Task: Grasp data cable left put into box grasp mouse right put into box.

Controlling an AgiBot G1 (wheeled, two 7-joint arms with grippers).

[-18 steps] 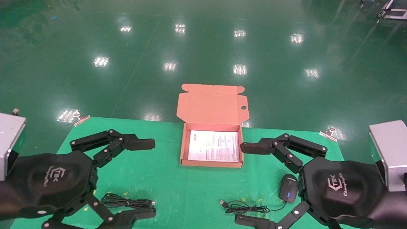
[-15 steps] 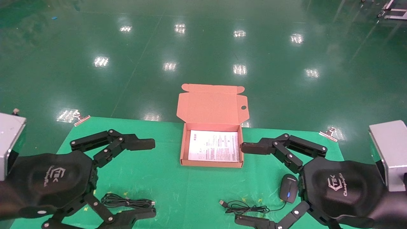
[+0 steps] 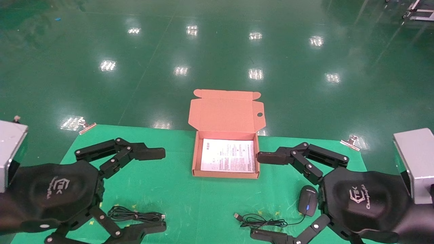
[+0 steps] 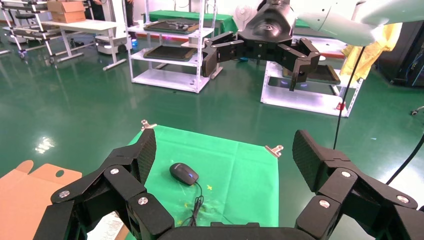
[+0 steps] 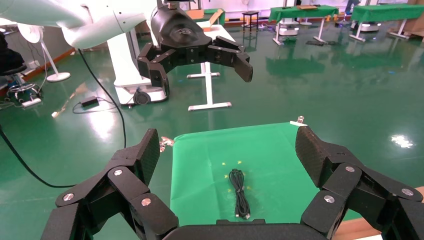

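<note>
The tan box stands open at the table's far middle, its lid flap up and a white printed sheet inside. The coiled black data cable lies near the front left; it also shows in the right wrist view. The black mouse with a blue light lies at the front right, its cord loose to its left; it also shows in the left wrist view. My left gripper is open above the cable. My right gripper is open above the mouse's cord, beside the mouse. Both are empty.
A green cloth covers the table, held by metal clips at the far corners. Grey arm housings flank both sides. Beyond the table is shiny green floor; the wrist views show shelving and other tables far off.
</note>
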